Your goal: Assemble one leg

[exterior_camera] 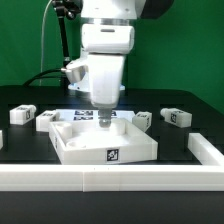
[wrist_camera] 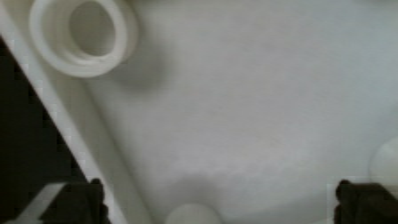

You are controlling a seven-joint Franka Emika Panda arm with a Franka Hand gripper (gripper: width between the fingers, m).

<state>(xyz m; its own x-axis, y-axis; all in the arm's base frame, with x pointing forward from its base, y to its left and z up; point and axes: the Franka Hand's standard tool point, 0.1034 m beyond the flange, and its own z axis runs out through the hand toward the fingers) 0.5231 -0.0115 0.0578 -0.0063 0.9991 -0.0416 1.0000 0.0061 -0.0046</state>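
White front rail point(exterior_camera: 110, 181), then tray point(exterior_camera: 80, 150) (square black-and-white tag point(exterior_camera: 112, 154) on its wall) under gripper point(exterior_camera: 104, 121), fingers point(wrist_camera: 50, 203) apart.

Exterior view frontal, slightly raised, facing arm point(exterior_camera: 105, 45) across bench point(exterior_camera: 30, 150), wrist view past pincer point(wrist_camera: 217, 200), close onto white tray point(wrist_camera: 249, 110), shared.

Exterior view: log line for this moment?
end effector: open, low over square tray part | holding: nothing | leg: loose on table, ungrasped
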